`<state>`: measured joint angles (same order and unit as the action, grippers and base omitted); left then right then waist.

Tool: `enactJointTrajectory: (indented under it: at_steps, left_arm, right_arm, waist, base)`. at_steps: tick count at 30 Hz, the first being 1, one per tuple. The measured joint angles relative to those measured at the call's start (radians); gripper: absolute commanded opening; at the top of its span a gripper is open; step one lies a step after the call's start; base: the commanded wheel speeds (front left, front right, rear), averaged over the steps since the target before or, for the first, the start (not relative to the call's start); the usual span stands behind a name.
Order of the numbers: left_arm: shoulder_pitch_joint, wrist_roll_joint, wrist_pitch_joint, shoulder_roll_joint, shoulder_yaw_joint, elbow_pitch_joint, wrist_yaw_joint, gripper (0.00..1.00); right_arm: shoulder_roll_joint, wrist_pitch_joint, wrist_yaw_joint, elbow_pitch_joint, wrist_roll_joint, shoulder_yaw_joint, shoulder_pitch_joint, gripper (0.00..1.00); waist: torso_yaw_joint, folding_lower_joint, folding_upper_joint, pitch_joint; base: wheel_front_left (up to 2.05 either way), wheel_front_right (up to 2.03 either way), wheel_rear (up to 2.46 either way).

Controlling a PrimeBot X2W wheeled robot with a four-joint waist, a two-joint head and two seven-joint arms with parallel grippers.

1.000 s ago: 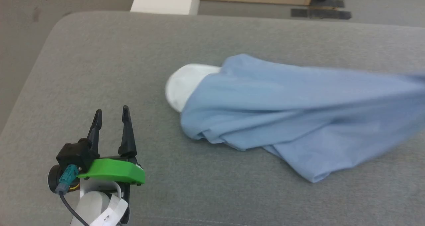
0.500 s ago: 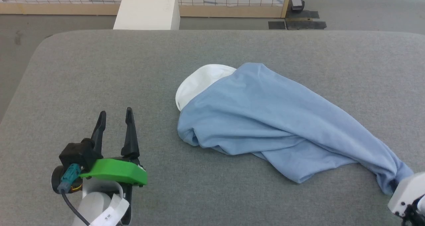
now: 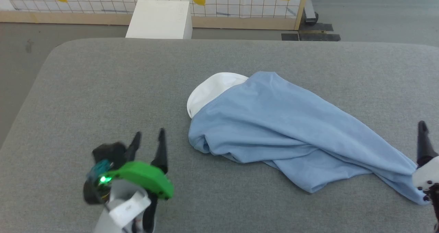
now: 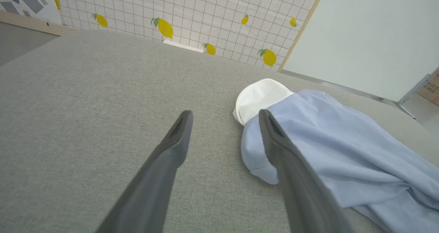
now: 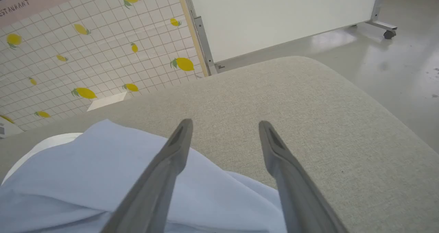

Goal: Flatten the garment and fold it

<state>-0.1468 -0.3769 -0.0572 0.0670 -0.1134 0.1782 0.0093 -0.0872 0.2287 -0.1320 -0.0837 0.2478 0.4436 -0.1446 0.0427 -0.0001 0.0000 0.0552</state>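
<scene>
The right pincer (image 5: 223, 123) has released the polo shirt (image 3: 274, 130) at its four-o'clock tail, jaws spread. The left pincer (image 3: 149, 137), also spread, has edged nearer. The shirt lies bunched mid-way across the bench (image 3: 103, 89), unflattened.

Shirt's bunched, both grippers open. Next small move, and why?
Likely ease the left gripper to the shirt edge by the collar and pinch it: its jaws stand open short of that edge, the shirt lies bunched, and the right gripper is open at the other end.
</scene>
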Motion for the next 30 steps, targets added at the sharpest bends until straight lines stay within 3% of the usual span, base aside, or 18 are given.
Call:
enactJointTrajectory:
  at_steps: [2, 6, 10, 13, 18, 23, 24, 25, 26, 30]
  left_arm:
    - [-0.046, -0.029, 0.068, -0.006, -0.030, 0.018, 0.012, 1.00]
    - [-0.195, -0.061, 0.306, -0.012, -0.115, 0.087, 0.050, 1.00]
    - [-0.336, -0.063, 0.546, -0.014, -0.197, 0.201, 0.090, 1.00]
    - [-0.411, -0.046, 0.671, -0.015, -0.233, 0.285, 0.107, 1.00]
    - [-0.470, -0.016, 0.808, -0.005, -0.283, 0.415, 0.116, 1.00]
    - [-0.479, -0.016, 0.852, 0.014, -0.287, 0.483, 0.116, 1.00]
    - [-0.479, -0.024, 0.852, 0.014, -0.283, 0.487, 0.116, 0.87]
    - [-0.479, -0.028, 0.848, 0.014, -0.281, 0.487, 0.113, 0.49]
    - [-0.478, -0.049, 0.814, 0.014, -0.263, 0.486, 0.104, 0.00]
    - [-0.456, -0.109, 0.727, 0.012, -0.208, 0.457, 0.087, 0.00]
  right_arm:
    - [0.007, 0.010, 0.000, 0.006, -0.001, -0.021, 0.002, 1.00]
    - [0.012, 0.026, 0.000, 0.015, -0.007, -0.062, 0.002, 1.00]
    - [0.017, 0.026, 0.000, 0.017, -0.007, -0.100, 0.000, 1.00]
    - [0.020, 0.026, 0.000, 0.015, -0.007, -0.121, -0.004, 1.00]
    - [0.022, 0.019, 0.000, 0.004, -0.007, -0.137, -0.021, 1.00]
    - [0.022, 0.000, 0.000, -0.014, -0.007, -0.137, -0.022, 1.00]
    - [0.022, -0.002, 0.000, -0.018, -0.007, -0.137, -0.022, 1.00]
    - [0.022, -0.005, 0.000, -0.023, -0.007, -0.136, -0.022, 1.00]
    - [0.022, -0.009, 0.000, -0.031, -0.007, -0.136, -0.022, 1.00]
    - [0.023, -0.011, 0.000, -0.050, -0.007, -0.142, -0.022, 1.00]
  waist:
    - [-0.001, 0.0000, 0.0000, 0.003]
    - [-0.009, 0.0000, 0.0000, 0.014]
    - [-0.020, 0.0000, 0.0000, 0.038]
    - [-0.031, 0.0000, 0.0000, 0.060]
    - [-0.057, 0.0000, 0.0000, 0.099]
    - [-0.085, 0.0000, 0.0000, 0.132]
    - [-0.088, 0.0000, 0.0000, 0.137]
    - [-0.090, 0.0000, 0.0000, 0.140]
    - [-0.089, 0.0000, 0.0000, 0.143]
    - [-0.079, 0.0001, 0.0000, 0.132]
  base:
    - [0.00, 0.00, 0.00]
    - [0.00, 0.00, 0.00]
    - [0.00, 0.00, 0.00]
    - [0.00, 0.00, 0.00]
    - [0.00, 0.00, 0.00]
    - [0.00, 0.00, 0.00]
    - [0.00, 0.00, 0.00]
    - [0.00, 0.00, 0.00]
    - [0.00, 0.00, 0.00]
    - [0.00, 0.00, 0.00]
